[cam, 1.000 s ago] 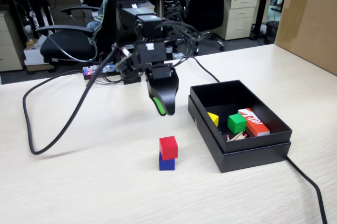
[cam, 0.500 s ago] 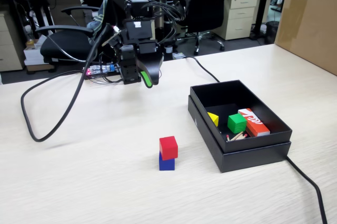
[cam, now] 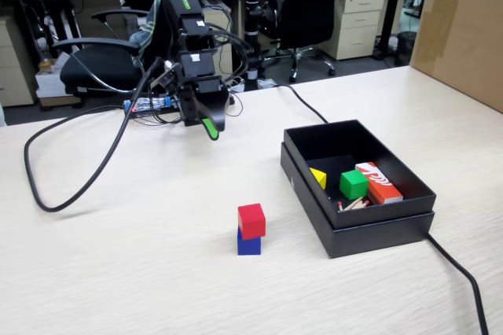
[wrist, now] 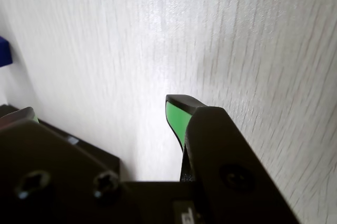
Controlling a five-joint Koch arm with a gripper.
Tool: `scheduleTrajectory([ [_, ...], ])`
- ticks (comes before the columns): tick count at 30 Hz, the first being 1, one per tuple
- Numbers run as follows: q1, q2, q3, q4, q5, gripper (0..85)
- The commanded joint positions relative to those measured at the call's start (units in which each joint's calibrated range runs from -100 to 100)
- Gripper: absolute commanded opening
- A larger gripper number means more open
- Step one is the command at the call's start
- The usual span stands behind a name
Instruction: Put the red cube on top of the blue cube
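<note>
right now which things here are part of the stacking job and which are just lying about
Part of the job:
red cube, resting on the blue cube
gripper, away from the stack

Just lying about:
black box holding a green cube, yellow block, red-and-white box
black cable

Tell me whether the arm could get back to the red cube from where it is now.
Probably yes. The gripper hangs over bare table near the arm's base, and nothing stands between it and the red cube, which sits on the blue cube. The black box lies off to the right in the fixed view.
</note>
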Motion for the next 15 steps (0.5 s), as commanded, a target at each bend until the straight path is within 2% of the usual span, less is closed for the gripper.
scheduleTrajectory([
  [1, -0.6, -4.0, -3.7, 7.9, 0.0, 48.4],
  [6, -0.9, -4.4, -7.1, 9.7, 0.9, 49.6],
  [15, 0.4, -4.5, -22.2, 23.1, 0.4, 49.1],
])
